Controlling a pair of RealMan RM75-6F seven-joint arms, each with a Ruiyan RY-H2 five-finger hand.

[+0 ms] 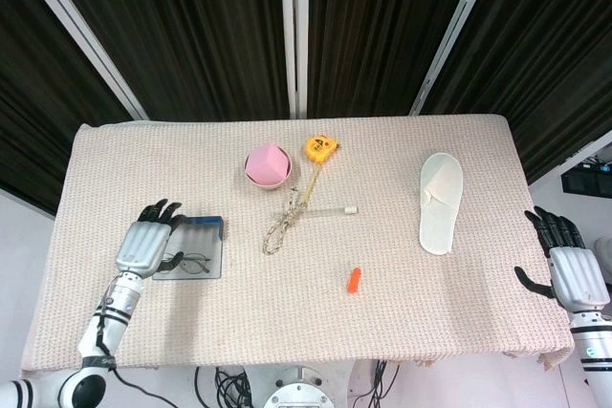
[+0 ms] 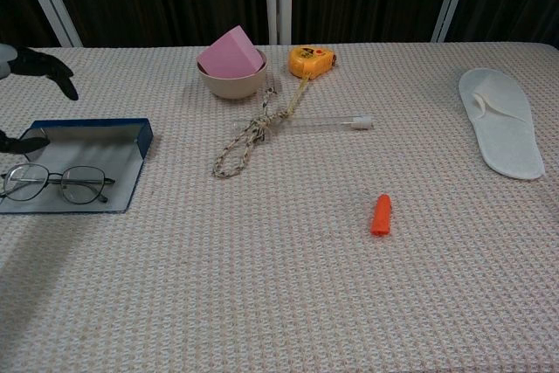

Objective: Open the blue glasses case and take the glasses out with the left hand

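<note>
Open blue glasses case (image 2: 83, 141) lies at the table's left side, glasses (image 2: 57, 183) resting inside it.

The left hand (image 1: 145, 244) is held just left of the case, fingers spread, grasping nothing; the right hand (image 1: 566, 269) is likewise spread and empty.

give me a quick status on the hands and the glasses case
Left hand open, over the case's left edge, holding nothing. Right hand open at the table's right edge. Blue glasses case open, glasses inside. Nothing in the way.
</note>
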